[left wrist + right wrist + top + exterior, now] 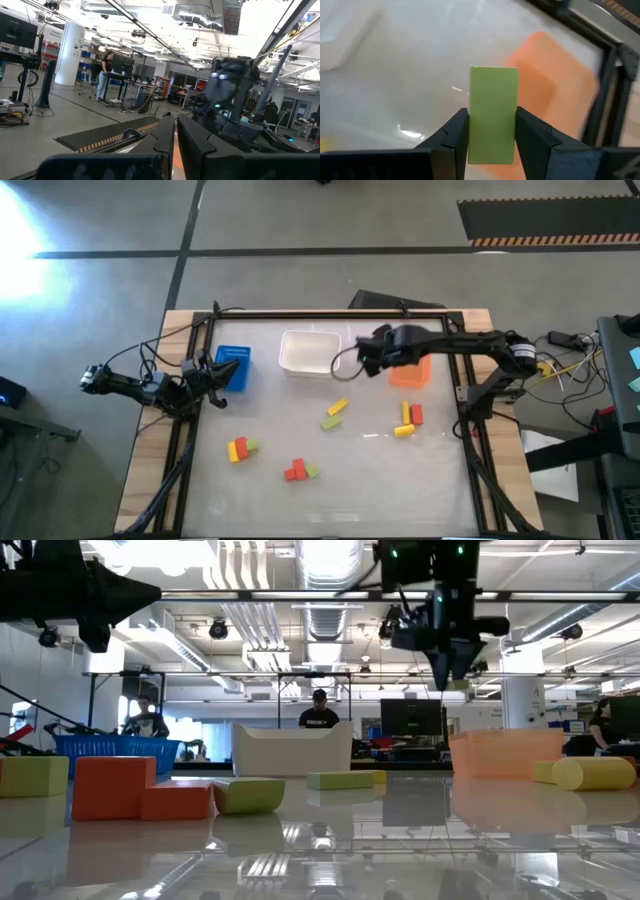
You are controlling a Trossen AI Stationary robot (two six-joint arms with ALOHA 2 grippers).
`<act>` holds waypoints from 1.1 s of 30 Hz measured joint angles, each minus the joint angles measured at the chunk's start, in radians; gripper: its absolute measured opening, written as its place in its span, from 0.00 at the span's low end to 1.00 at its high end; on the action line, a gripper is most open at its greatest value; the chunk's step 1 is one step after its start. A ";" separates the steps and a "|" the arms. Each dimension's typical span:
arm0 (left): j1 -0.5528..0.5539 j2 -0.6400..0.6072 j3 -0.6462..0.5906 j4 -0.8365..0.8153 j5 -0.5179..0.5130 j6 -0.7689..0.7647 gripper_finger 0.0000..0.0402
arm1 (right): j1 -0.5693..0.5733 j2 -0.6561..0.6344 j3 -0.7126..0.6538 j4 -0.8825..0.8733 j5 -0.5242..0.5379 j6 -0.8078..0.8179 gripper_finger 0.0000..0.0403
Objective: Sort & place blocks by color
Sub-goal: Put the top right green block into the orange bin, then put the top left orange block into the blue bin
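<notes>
My right gripper [368, 363] hangs above the table between the white bin [308, 351] and the orange bin [412, 374]. It is shut on a light green block [493, 100]. In the low view the right gripper [447, 665] is well above the table top. Loose red, yellow and green blocks lie flat on the table: a yellow and green pair [335, 414], a yellow and red group [408, 418], a group [241, 448] toward the left and another [298, 470] near the middle. My left gripper [213, 376] waits, shut, beside the blue bin [232, 366]. My right gripper pinches the green bar between its two fingers [454, 135], by the two long side faces at its lower half [492, 140]. The fingers point downward from above and lie along the bar. The bar is lifted clear of the table, and its free end sticks out past the fingertips.
The three bins stand in a row near the table's far edge, blue at the left, white in the middle, orange at the right. A black frame [330, 313] runs round the table. People and desks show in the room beyond.
</notes>
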 joint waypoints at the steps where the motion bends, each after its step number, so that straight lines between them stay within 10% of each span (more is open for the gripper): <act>1: 0.000 0.000 0.000 0.000 0.000 0.000 0.02 | -0.029 -0.016 -0.022 0.010 -0.002 -0.018 0.29; 17: 0.000 0.003 0.000 0.000 0.000 -0.001 0.02 | -0.332 -0.192 -0.495 0.419 -0.178 -0.099 0.29; 33: 0.000 0.020 0.000 0.000 0.001 -0.039 0.02 | -0.321 -0.193 -0.461 0.453 -0.166 -0.202 0.51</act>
